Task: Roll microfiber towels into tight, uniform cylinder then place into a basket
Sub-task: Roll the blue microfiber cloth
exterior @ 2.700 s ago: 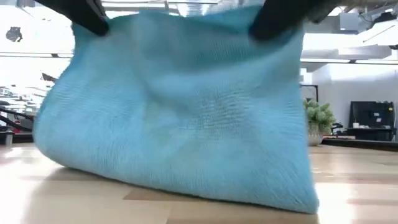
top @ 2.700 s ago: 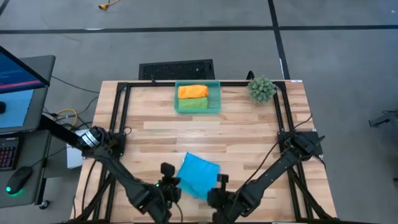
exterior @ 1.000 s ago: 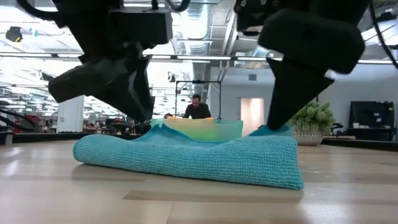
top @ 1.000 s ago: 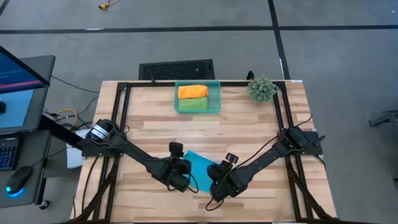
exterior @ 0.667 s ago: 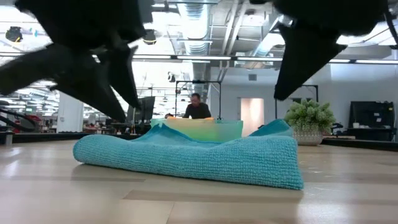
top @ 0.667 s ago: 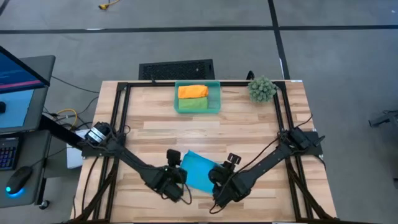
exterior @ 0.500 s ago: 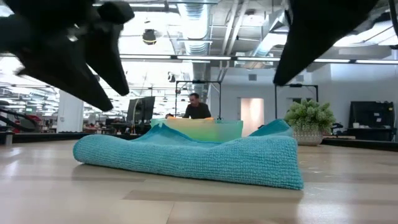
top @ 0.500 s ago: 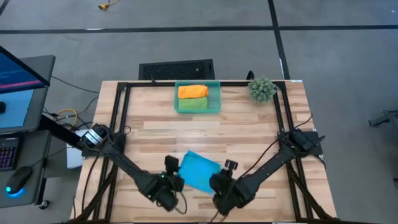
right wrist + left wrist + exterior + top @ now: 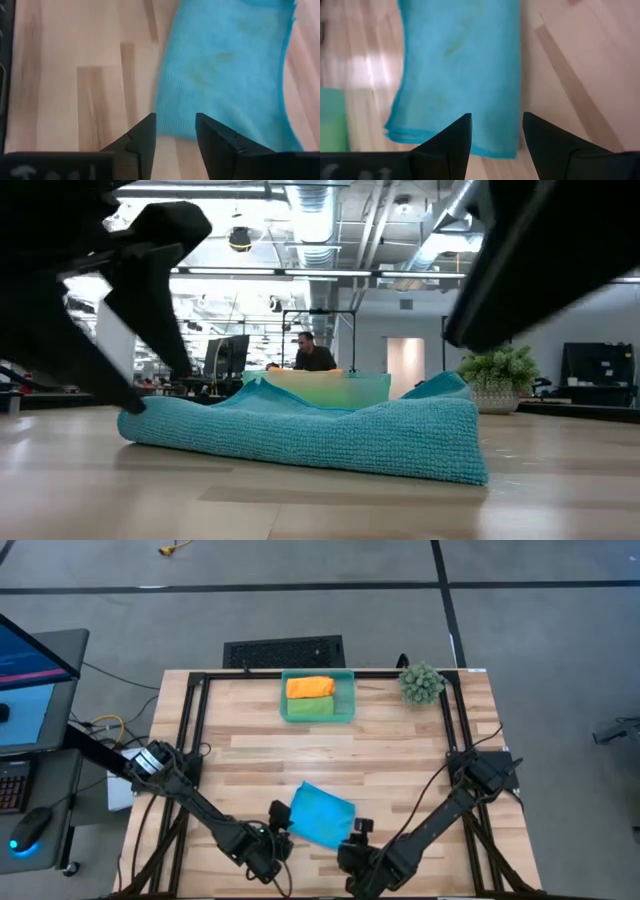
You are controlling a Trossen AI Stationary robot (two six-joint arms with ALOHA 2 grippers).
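Observation:
A sky-blue microfiber towel [image 9: 320,815] lies folded in several layers on the wooden table, near its front edge; the low view shows it as a low, lumpy pad [image 9: 320,438]. My left gripper [image 9: 496,120] hangs open just short of the towel's near left corner. My right gripper [image 9: 175,117] hangs open just short of its near right corner. Both slant down toward the towel, and I see neither touching it. The teal basket [image 9: 345,675] stands at the far middle, with an orange towel [image 9: 310,687] and a green towel [image 9: 310,708] rolled inside.
A spiky green plant ball [image 9: 421,683] sits at the far right corner. A black frame [image 9: 195,720] runs along the table's sides. Bare wood lies between the blue towel and the basket. A person sits in the room beyond the table [image 9: 315,358].
Both grippers have come down, set the blue towel on the table and opened off it, each turning as it went. The towel was held up off the table and now lies on it, folded.

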